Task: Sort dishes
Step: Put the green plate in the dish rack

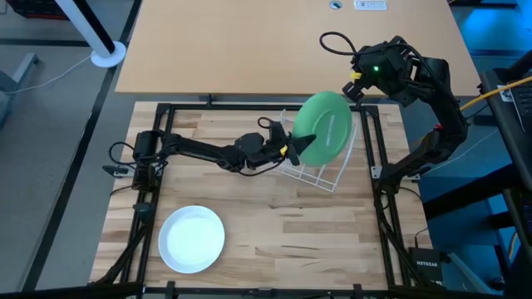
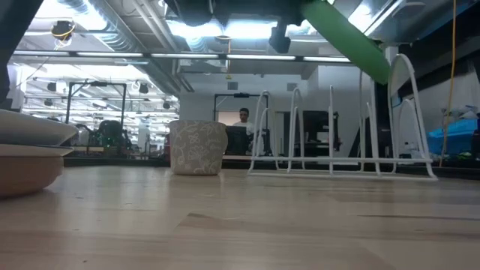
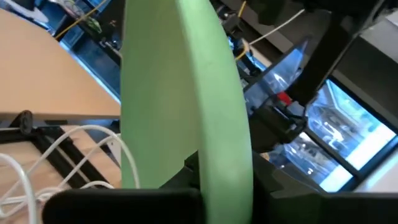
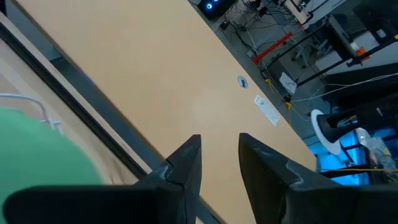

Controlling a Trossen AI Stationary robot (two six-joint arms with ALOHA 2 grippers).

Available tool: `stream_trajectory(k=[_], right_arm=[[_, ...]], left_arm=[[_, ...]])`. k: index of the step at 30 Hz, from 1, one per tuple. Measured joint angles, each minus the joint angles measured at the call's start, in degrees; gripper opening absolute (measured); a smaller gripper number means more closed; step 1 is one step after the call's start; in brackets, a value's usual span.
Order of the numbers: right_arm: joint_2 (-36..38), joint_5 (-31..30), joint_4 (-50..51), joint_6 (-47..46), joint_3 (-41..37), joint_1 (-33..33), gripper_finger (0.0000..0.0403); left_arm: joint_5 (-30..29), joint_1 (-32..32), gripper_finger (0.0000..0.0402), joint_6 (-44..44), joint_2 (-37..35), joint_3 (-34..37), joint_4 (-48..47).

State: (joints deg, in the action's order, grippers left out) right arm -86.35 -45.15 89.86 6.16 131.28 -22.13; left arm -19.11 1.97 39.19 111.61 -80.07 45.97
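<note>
Green plate (image 1: 324,126) tilted over wire rack (image 1: 320,170).

NETGEAR lettering on small black box (image 1: 430,263) at table corner

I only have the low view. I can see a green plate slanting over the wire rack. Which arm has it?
Observer: The left end effector grips the green plate by its rim, above the white wire rack.
Operator: And the other arm?
Observer: The right end effector is open and empty, beyond the rack's far side.
Operator: Where on the table is the stack at my left?
Observer: From above only a white plate shows, at the table's front left, well apart from the rack.
</note>
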Motion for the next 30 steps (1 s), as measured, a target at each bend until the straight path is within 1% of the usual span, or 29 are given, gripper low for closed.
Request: stream_trajectory(k=[3,6,10,14,18,22,27,30], right_arm=[[0.0,3.0,0.0,-4.3,-0.3,0.0,0.0111],[-0.1,5.3,0.2,-9.5,-1.5,0.0,0.0111],[0.8,8.1,0.1,-12.4,-2.2,0.0,0.0111],[3.3,13.1,0.0,-15.6,-2.5,0.0,0.0111],[8.1,17.5,0.0,-18.5,-6.5,0.0,0.0111],[15.8,19.3,0.1,-21.6,-15.9,0.0,0.0111],[27.2,23.9,0.2,-29.0,-34.2,0.0,0.0111],[32.9,24.0,0.0,-34.0,-45.6,0.0,0.0111]], left_arm=[[-0.1,0.5,0.0042,-0.8,0.0,-1.3,-1.9],[0.0,0.5,0.0034,-3.2,0.0,-2.4,-2.3],[0.0,0.4,0.003,-6.1,0.0,-2.8,-2.4],[-0.1,0.4,0.0042,-5.8,-0.1,-2.8,-5.2],[-0.1,0.4,0.004,-5.4,-0.1,-2.8,-8.3],[0.0,0.5,0.0031,-6.8,-0.1,-2.8,-7.6],[-0.1,0.6,0.0041,-7.9,-0.1,-2.8,-7.7],[-0.1,0.9,0.0043,-7.9,-0.1,-2.8,-7.9]])
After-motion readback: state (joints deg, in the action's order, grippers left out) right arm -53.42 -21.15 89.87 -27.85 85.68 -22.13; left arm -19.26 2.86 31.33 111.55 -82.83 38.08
